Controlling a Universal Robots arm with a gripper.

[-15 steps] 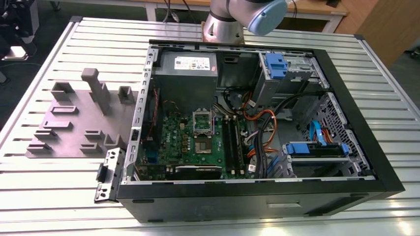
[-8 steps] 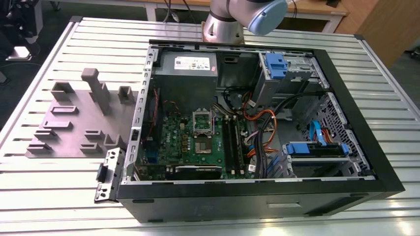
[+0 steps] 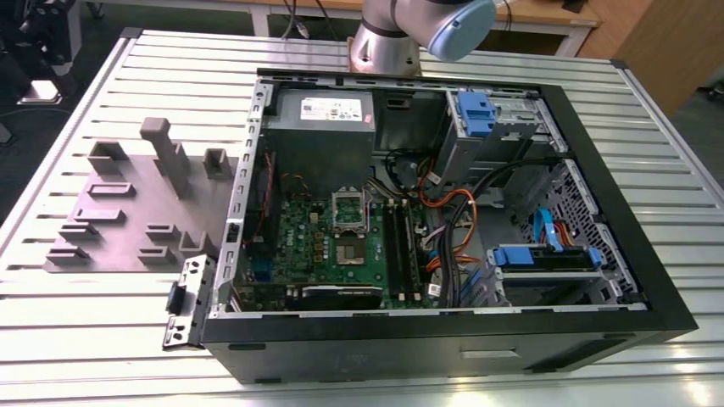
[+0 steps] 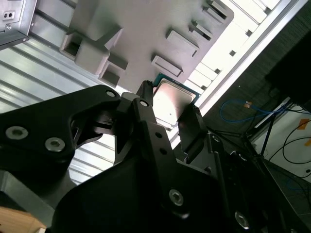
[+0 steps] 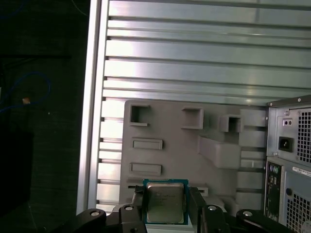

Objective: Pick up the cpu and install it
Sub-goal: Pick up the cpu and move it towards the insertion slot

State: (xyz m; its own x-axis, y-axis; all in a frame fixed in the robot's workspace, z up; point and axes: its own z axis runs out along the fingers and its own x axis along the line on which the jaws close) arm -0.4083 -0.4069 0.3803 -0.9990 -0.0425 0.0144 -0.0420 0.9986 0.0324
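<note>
In both wrist views the cpu [image 5: 165,200] [image 4: 171,97], a small square chip with a pale silver top and a green edge, sits between the two black fingers of my gripper [image 5: 166,209] [image 4: 170,119], which is shut on it. It hangs well above the grey fixture plate [image 5: 170,155] [image 4: 146,29]. In the exterior view the green motherboard [image 3: 328,246] lies inside the open computer case [image 3: 633,280], with its silver socket frame [image 3: 348,212] near the middle.
The grey fixture plate [image 3: 125,220] with raised blocks lies on the slatted metal table [image 3: 679,153] at the exterior view's left of the case. Cables, drive bays and the power supply [image 3: 328,110] crowd the case. The arm's base [image 3: 391,42] stands behind the case.
</note>
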